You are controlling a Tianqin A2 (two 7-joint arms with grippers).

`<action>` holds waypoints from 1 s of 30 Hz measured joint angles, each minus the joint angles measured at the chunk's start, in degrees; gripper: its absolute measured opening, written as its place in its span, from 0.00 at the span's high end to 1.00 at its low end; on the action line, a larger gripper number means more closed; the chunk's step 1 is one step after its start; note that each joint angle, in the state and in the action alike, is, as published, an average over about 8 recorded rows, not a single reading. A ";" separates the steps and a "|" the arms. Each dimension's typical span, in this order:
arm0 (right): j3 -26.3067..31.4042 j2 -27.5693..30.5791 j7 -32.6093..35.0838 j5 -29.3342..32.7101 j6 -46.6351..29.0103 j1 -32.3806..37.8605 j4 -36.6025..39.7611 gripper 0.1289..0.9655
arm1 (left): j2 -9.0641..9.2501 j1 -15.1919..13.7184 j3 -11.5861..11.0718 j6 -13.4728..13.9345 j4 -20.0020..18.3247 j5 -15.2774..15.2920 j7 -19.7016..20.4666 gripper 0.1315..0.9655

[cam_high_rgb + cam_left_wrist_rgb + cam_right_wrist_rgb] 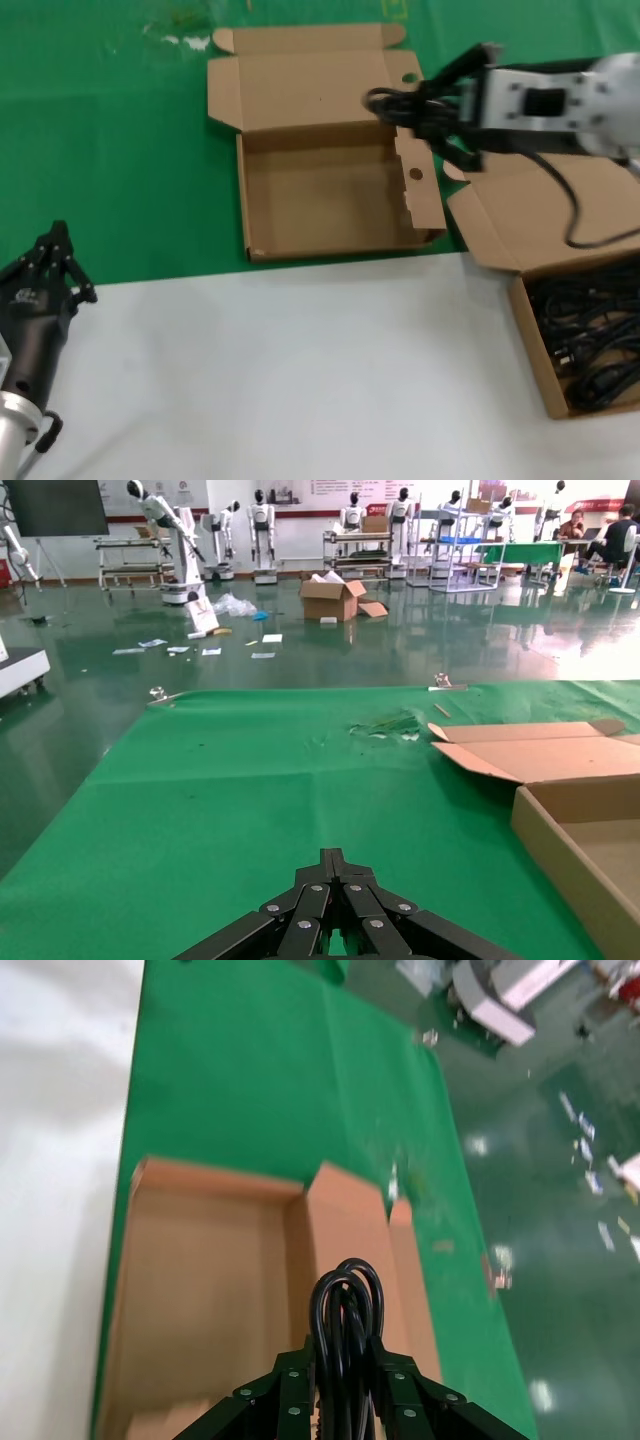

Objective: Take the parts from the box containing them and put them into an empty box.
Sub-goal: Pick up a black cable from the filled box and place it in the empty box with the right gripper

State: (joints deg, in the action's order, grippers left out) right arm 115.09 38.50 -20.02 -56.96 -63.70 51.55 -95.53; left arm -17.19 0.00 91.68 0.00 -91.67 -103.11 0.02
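Bright, even overhead light leaves only soft shadows, glare streaks the glossy floor [300,630] beyond the table, and motion blur smears the right gripper [425,110] and the right wrist view.

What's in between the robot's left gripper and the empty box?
Nothing: in the head view only bare white table and green cloth lie between the left gripper and the empty box.
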 joint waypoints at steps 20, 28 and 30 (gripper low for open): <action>10.03 -23.88 14.26 4.88 13.31 7.68 29.83 0.88 | 0.00 0.00 0.00 0.00 0.00 0.00 0.00 0.99; 10.91 -27.19 20.44 3.15 17.74 9.02 39.79 0.88 | 0.00 0.00 0.00 0.00 0.00 0.00 0.00 0.99; 11.01 -27.60 21.26 2.89 18.40 9.21 41.34 0.88 | 0.00 0.00 0.00 0.00 0.00 0.00 0.00 0.99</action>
State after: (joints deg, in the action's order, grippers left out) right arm 126.10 10.90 1.24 -54.07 -45.29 60.75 -54.19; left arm -17.19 0.00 91.68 0.00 -91.67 -103.11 0.02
